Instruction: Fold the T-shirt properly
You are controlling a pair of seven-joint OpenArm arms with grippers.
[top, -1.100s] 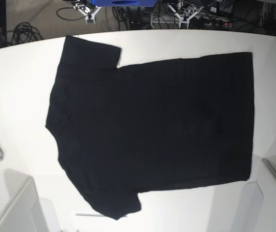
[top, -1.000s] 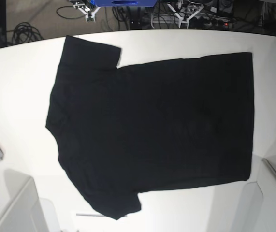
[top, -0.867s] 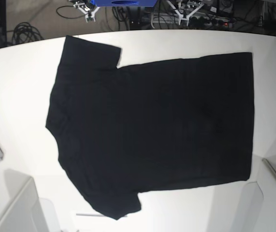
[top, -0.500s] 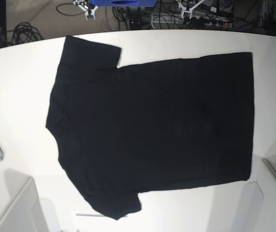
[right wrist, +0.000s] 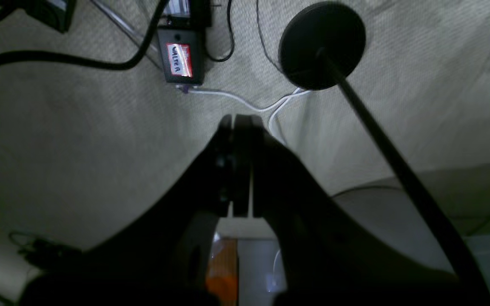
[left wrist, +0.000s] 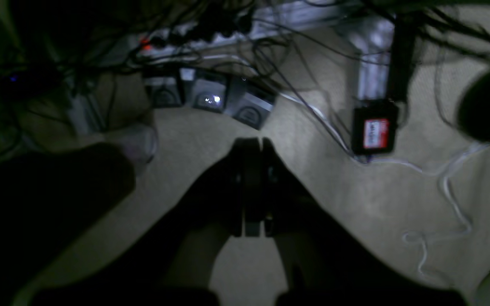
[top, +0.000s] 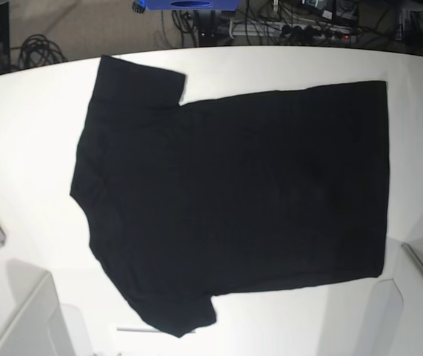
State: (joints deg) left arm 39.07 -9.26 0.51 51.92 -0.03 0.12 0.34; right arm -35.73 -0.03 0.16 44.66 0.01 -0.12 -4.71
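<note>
t-shirt [top: 233, 200] lies flat on table [top: 26, 141] (unfolded)

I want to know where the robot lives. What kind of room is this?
Probably a lab or workshop. A black T-shirt lies flat on a big white table, and behind it the carpeted floor holds tangled cables and power strips.

Left end effector [left wrist: 251, 187] and right end effector [right wrist: 238, 165] both closed, empty.
</note>
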